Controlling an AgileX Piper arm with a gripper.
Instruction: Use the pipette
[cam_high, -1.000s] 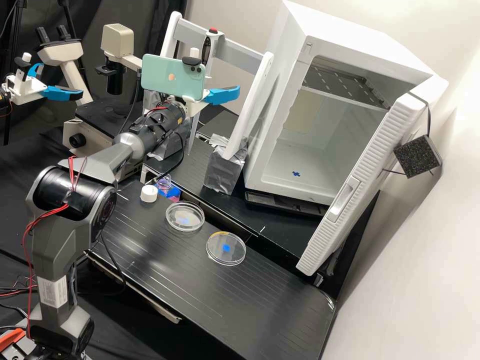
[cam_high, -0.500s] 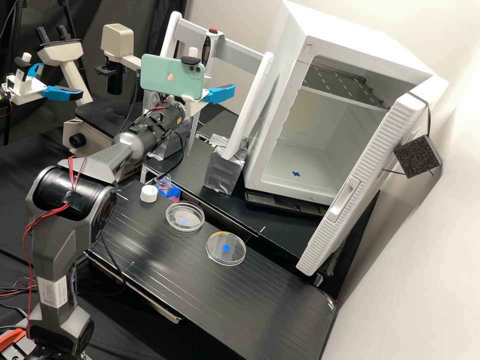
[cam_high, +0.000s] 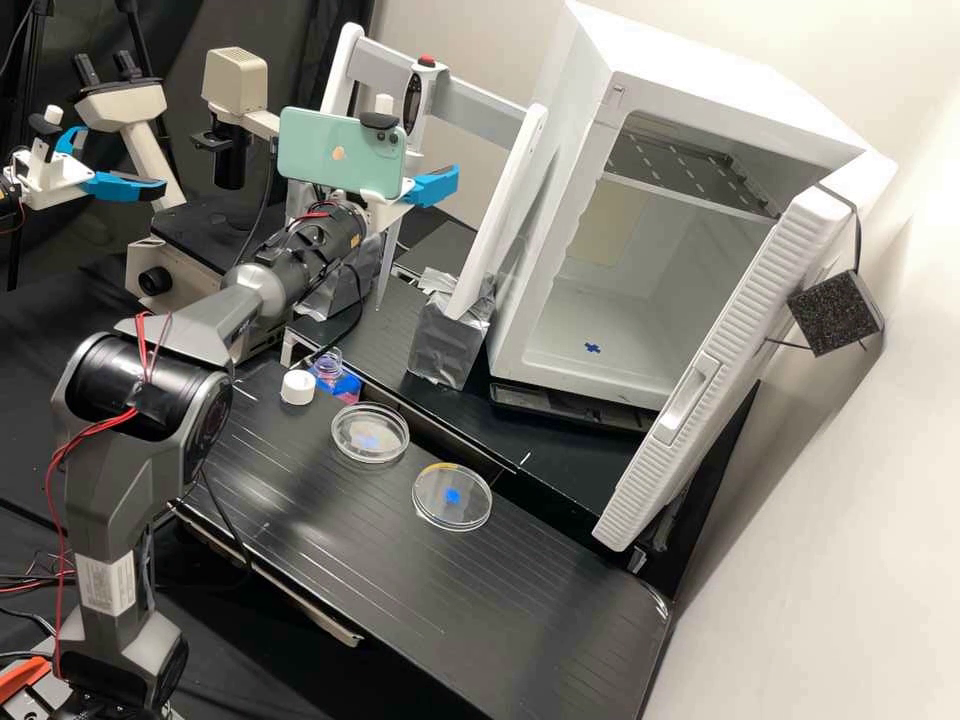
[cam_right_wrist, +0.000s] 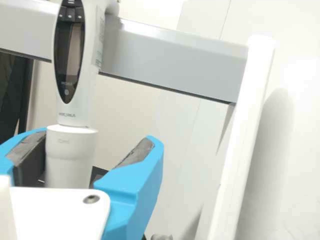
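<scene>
The pipette (cam_right_wrist: 69, 150) hangs upright at its rack (cam_high: 480, 106), twelve o'clock from the petri dishes (cam_high: 375, 452) in the high view. The jaws stand spread, its barrel seemingly between them, closer to one; contact is unclear. Likely step: grasping. Next: centre, squeeze evenly, lift free.

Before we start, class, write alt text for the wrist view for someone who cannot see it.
A hand with open blue fingers flanks the lower part of an upright white pipette; behind it, a grey crossbar meets a white post.
</scene>
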